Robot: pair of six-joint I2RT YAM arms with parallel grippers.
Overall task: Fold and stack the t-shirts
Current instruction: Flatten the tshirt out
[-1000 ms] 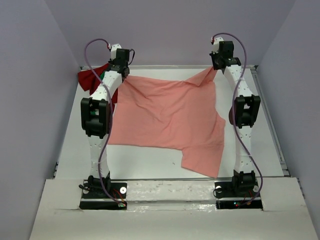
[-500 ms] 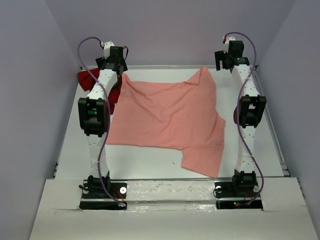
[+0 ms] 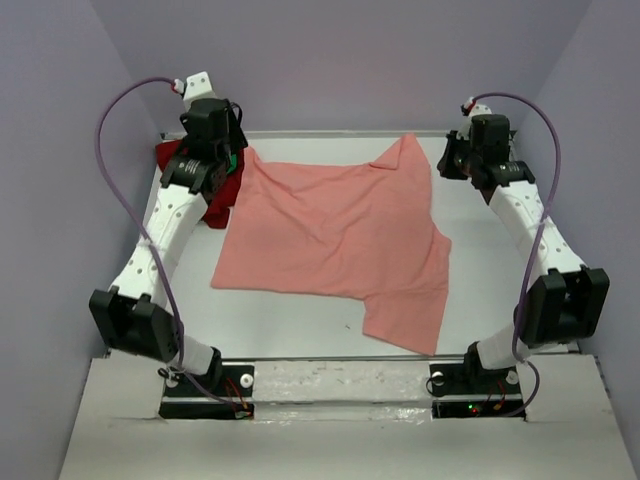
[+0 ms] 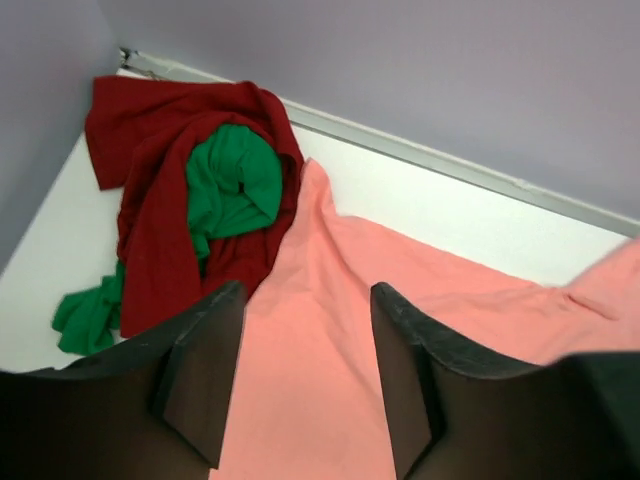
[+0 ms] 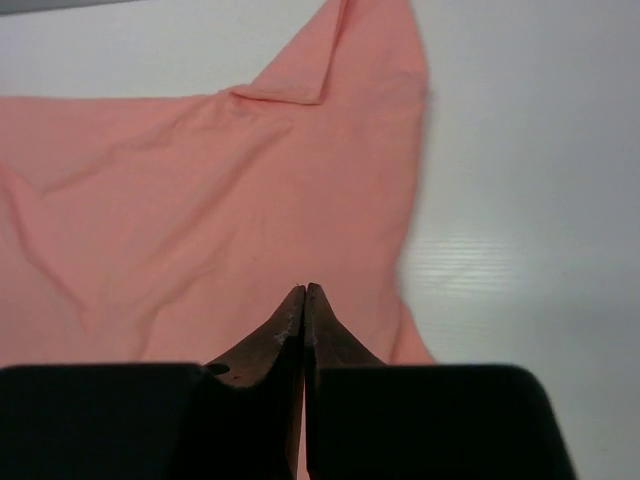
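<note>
The pink shirt (image 3: 335,235) lies spread on the table (image 3: 300,325), red shirt (image 4: 150,200) and green shirt (image 4: 235,180) heaped far left, left claw (image 4: 300,300) spread empty, right claw (image 5: 304,300) pressed together on nothing, so folding looks next, calling for both to pinch an edge.

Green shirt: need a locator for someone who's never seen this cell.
Go to the far left corner of the white table, just left of the big spread-out salmon-pink shirt. A crumpled pile lies there, and the green shirt is bundled up mostly inside the dark red shirt. It is the only bright green cloth in view.
</note>
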